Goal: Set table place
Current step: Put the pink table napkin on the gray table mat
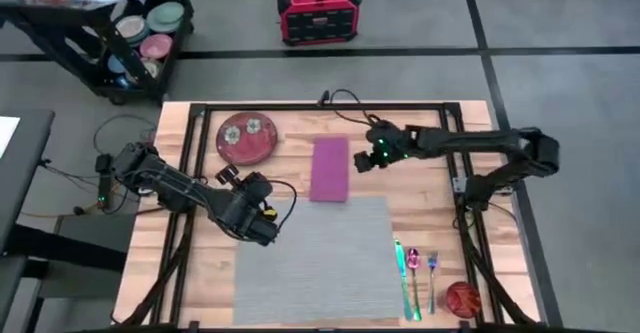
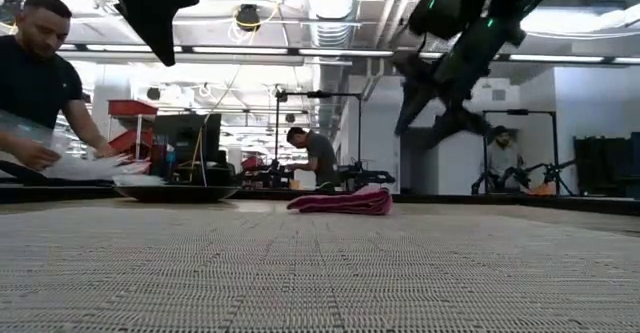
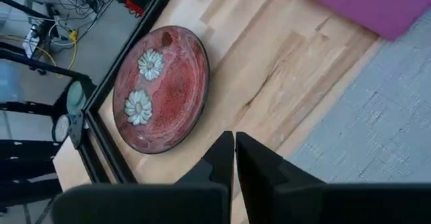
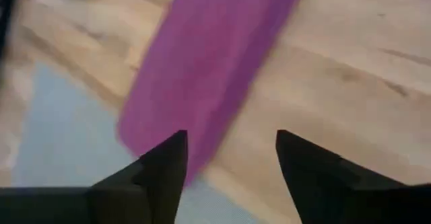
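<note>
We take the grey woven placemat (image 1: 318, 258) as our landmark: a wide rectangle of coarse ribbed fabric lying flat on the near half of the table (image 1: 460, 158), whose light wooden planks are edged by a black metal frame.

Over the placemat's far left corner hangs the left gripper (image 1: 268, 227), its two dark fingers (image 3: 219, 160) pressed together with nothing between them. Beyond that same corner, near the table's far edge, lies a round glazed red plate (image 1: 247, 138), speckled and painted with two white daisies. Just past the placemat's far edge, almost touching it, rests a folded purple cloth napkin (image 1: 329, 169), a soft oblong. To the right of the napkin, above bare wood, the right gripper (image 1: 363, 160) hovers with its fingers (image 4: 165, 163) spread wide and empty. Along the placemat's right edge lie a green-handled knife (image 1: 403, 273), a spoon (image 1: 414, 275) and a fork (image 1: 432, 278), and at its near right corner sits a small round red object (image 1: 462, 297) that we cannot identify.

The floor is grey tile. Beyond the table stand a red box-shaped device (image 1: 318, 12) and a black cart of stacked dishes (image 1: 150, 35). In the low view people (image 2: 40, 83) work in a workshop under exposed ducts; both arms are cut off at its top edge.
</note>
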{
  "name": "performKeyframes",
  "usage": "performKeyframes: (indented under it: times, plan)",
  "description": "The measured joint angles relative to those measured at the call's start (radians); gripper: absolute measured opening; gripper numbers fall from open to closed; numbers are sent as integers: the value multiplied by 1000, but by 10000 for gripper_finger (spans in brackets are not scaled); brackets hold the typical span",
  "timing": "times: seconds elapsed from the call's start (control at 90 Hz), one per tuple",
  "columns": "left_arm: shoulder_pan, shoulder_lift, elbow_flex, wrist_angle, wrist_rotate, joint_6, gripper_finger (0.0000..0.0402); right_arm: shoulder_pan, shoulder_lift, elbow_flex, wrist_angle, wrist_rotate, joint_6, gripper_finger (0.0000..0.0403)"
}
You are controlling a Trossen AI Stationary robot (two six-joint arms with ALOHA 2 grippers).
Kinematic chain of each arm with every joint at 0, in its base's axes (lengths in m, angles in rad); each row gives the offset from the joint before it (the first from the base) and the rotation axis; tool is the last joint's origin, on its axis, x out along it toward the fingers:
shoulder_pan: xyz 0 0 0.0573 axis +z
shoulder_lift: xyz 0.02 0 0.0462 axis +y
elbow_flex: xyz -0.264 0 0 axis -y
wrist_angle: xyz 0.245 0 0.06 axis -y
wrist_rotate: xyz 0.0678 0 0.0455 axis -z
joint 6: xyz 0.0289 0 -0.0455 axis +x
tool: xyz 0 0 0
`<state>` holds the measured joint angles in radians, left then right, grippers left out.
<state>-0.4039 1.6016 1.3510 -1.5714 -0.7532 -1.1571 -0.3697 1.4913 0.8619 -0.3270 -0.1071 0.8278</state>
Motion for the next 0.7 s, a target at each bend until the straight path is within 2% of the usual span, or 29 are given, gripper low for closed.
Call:
performKeyframes:
  times: [0.2,0.3,0.556,0.7]
  plan:
    - [14,-15,1,0,1,-15,0,-35,146,2,192,-145,16,211]
    - [14,-18,1,0,1,-24,0,-50,199,5,206,-204,41,208]
    - [14,-18,0,1,2,-58,0,-66,266,94,150,-215,-20,207]
    - [12,-23,-1,0,3,-59,0,-72,275,168,109,-173,-69,207]
